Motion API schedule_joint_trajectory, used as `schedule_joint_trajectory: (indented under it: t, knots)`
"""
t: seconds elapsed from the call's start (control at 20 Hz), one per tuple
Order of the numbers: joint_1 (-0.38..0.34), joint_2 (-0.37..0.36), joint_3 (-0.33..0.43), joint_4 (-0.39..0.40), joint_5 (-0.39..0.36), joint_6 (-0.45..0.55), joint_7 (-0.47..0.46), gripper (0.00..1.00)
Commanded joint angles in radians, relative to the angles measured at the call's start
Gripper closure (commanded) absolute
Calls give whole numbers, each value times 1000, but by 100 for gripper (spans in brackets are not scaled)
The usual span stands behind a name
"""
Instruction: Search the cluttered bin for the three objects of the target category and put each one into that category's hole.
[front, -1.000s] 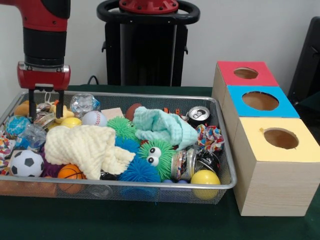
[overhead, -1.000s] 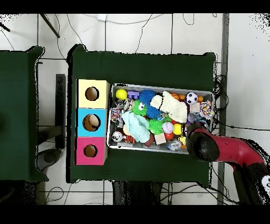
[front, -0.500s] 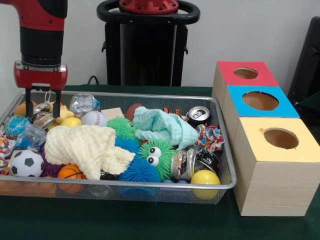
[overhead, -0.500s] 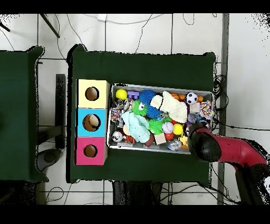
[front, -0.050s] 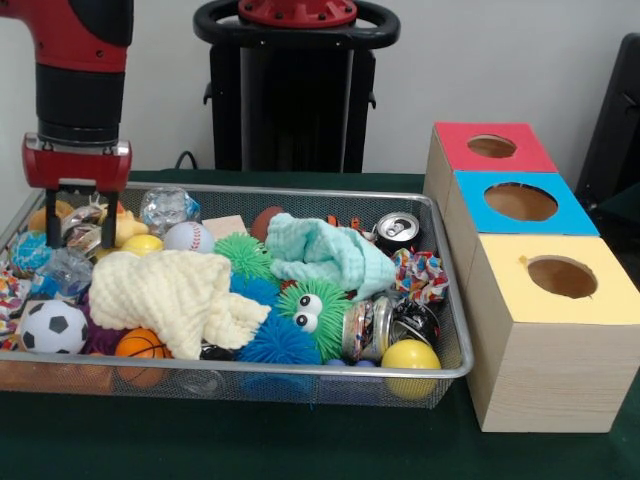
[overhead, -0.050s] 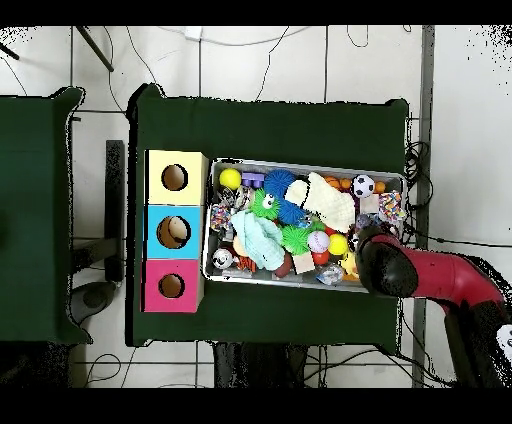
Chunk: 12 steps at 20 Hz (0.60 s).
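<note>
Bin (front, -0.050s: 250, 372) runs lengthwise sideways; gripper (front, -0.050s: 77, 232) apparently open

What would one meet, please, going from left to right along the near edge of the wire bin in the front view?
Black-and-white soccer ball → orange mini basketball → blue spiky rubber ball → crushed metal can → smooth yellow ball → yellow-topped wooden box, outside the bin.

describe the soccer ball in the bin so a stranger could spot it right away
Look at the wire mesh bin in the front view and go to its near left corner. The soccer ball sits there, beside the orange basketball and the cream cloth. It alone is white with black patches.
</note>
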Motion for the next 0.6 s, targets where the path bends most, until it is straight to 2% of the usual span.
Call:
schedule_joint_trajectory:
  t: [0.05, 0.3, 0.6]
  knots:
    - [-20, 74, 98, -103, 8, 30, -20, 0]
    - [-52, 113, 141, -114, -19, 7, -63, 0]
    - [-41, 135, 132, -127, -77, -36, -60, 0]
